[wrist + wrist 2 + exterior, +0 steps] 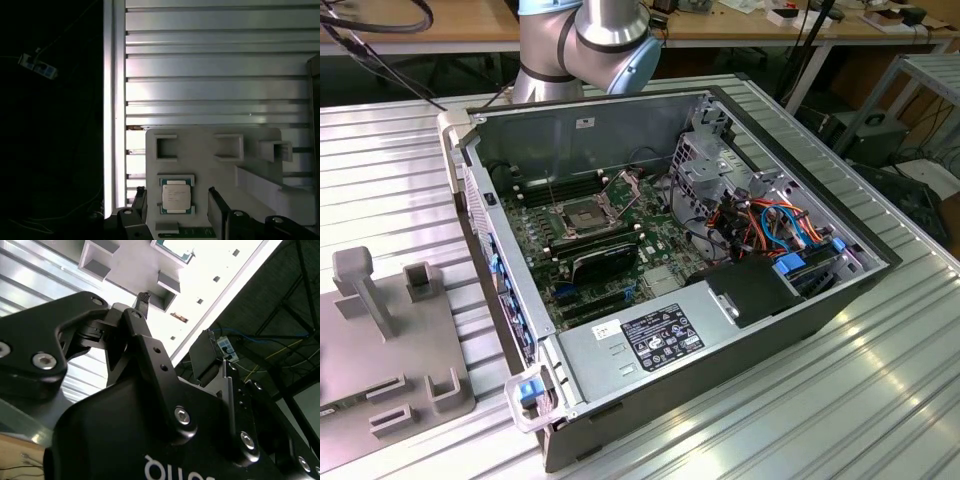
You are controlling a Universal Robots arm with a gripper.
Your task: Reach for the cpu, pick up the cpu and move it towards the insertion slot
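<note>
In the exterior view the grey tray (380,385) sits at 9 o'clock from the open computer case (720,385). Inside the case, the insertion slot (582,216) lies around 10 o'clock from the case middle, with its dark centre bare and its latch apparently lifted. In the first wrist view the cpu (176,195) rests flat in a square pocket of that tray, and two neighbouring pockets look empty. Your gripper (177,194) is released, with its fingers (141,201) spread either side of the cpu. The chip is centred between them, not gripped. It's near square, so there is no long axis to align. You've about finished the reach, with no pick yet.
</note>
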